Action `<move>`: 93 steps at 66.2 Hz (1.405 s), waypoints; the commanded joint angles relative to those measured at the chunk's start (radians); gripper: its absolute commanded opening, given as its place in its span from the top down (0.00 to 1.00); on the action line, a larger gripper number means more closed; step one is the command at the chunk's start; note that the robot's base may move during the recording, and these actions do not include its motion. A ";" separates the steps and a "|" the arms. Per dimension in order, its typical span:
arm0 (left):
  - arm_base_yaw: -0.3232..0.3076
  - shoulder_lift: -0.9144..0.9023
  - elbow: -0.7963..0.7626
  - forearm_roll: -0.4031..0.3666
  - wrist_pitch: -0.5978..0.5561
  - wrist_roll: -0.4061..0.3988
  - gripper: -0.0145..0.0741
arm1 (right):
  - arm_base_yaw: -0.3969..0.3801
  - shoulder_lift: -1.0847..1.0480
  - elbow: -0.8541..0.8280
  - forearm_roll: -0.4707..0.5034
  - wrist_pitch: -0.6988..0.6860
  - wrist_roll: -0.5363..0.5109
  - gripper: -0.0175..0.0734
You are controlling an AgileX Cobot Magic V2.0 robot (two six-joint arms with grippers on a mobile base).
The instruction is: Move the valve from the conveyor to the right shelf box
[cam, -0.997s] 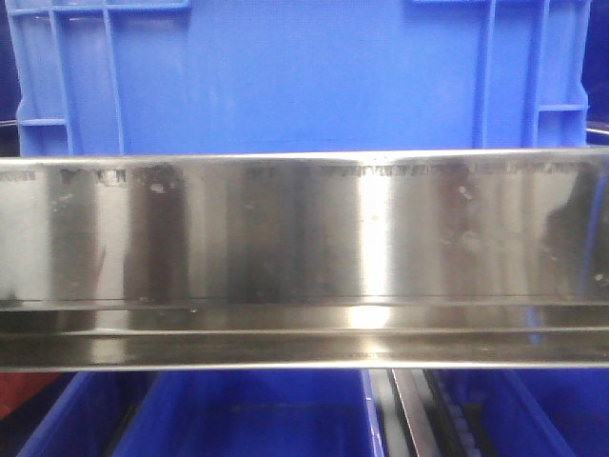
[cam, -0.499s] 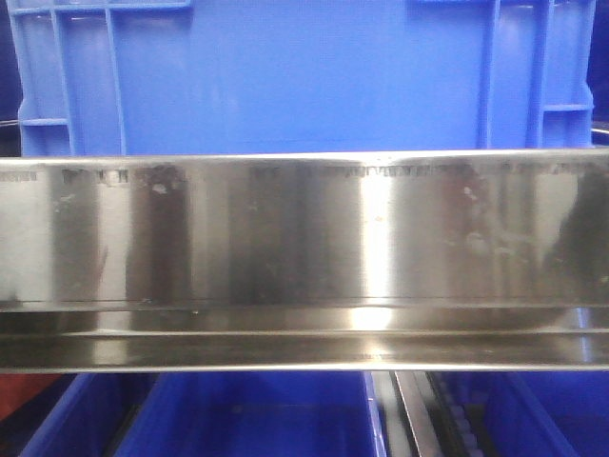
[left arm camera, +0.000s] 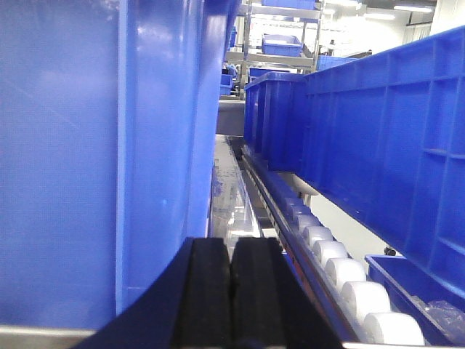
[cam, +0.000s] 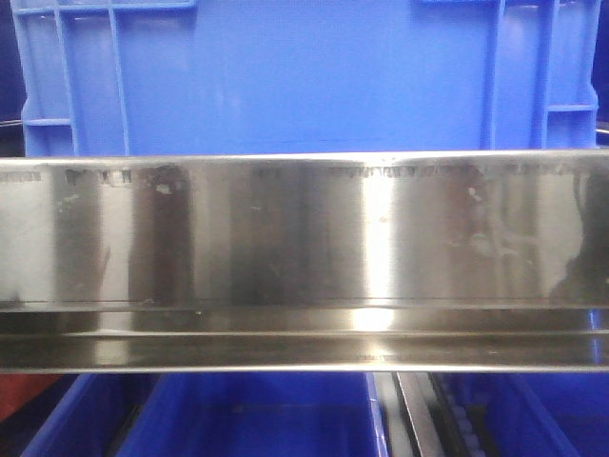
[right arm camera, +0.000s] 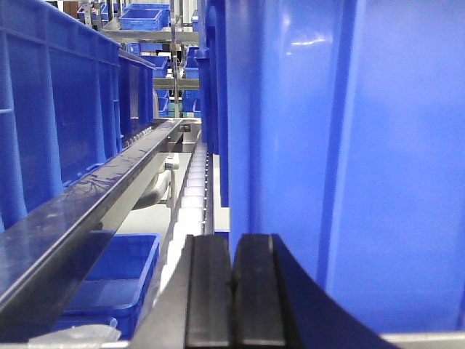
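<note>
Valve not in any view; conveyor seen in both wrist views
Left gripper [left arm camera: 231, 291] and right gripper [right arm camera: 231, 291] both closed and empty beside blue boxes [cam: 304, 76] at shelf [cam: 304, 238]; placement unconfirmed

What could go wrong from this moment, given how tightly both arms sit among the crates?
1. The shut left pincer sits close beside a tall blue plastic crate wall; swinging out could scrape it.
2. The shut right pincer is equally hemmed in.
3. No valve is visible, so nothing confirms it is held.
</note>
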 commanded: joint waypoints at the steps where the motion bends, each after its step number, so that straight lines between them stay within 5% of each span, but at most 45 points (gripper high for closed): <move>1: 0.004 -0.005 -0.002 -0.004 -0.018 0.000 0.96 | -0.001 -0.003 0.002 -0.009 -0.028 0.020 0.98; 26: 0.004 -0.005 -0.002 -0.004 -0.018 0.000 0.96 | 0.064 -0.003 0.002 -0.036 -0.026 0.029 0.98; 93: 0.004 -0.005 -0.002 -0.004 -0.018 0.000 0.96 | 0.064 -0.003 0.002 -0.036 -0.026 0.029 0.98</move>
